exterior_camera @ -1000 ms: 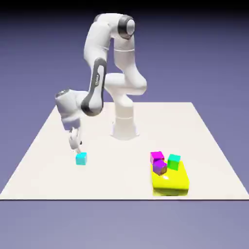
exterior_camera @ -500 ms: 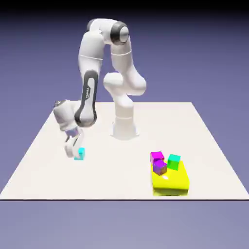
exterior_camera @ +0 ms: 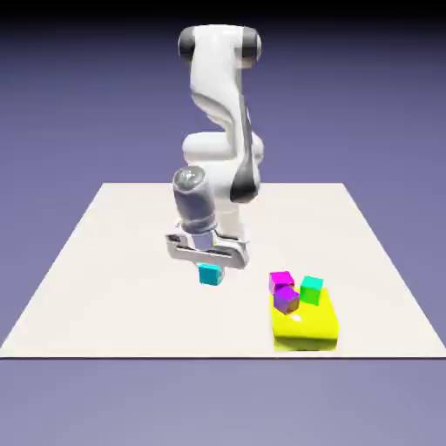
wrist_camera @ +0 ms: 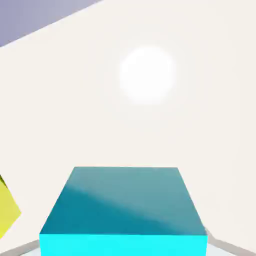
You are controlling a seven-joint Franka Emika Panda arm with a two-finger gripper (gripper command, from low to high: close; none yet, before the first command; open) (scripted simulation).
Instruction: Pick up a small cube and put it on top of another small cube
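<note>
Cyan cube: clamped in the gripper, out over the table, on the exterior view's left of the yellow block; it looks raised, though its height is hard to read.
Claw: the gripper [exterior_camera: 210,269] is closed on the cyan cube [exterior_camera: 209,274]; in the hand view the pale fingertips [wrist_camera: 224,248] show at either side of it.
Grip care: keep the squeeze firm and even, and turn the wrist smoothly, so the cube doesn't slip or twist between the pads.
Table: the pale top [exterior_camera: 131,305] lies below; carry the cube high enough that its underside passes over every other cube.
Purple cube: [exterior_camera: 287,300] sits close by the magenta cube [exterior_camera: 281,281], at the yellow block's near-base side; a low approach from here could knock either one.
Green cube: [exterior_camera: 311,290] stands just beside them, by the block's far edge; which cube is meant as the base can't be told.
Yellow block: [exterior_camera: 304,326] is wide and low, a likely snag for a drooping finger.
Setting down: stop straight above the chosen cube, level the held one, match faces, lower gently to contact, then open evenly and rise straight up.
</note>
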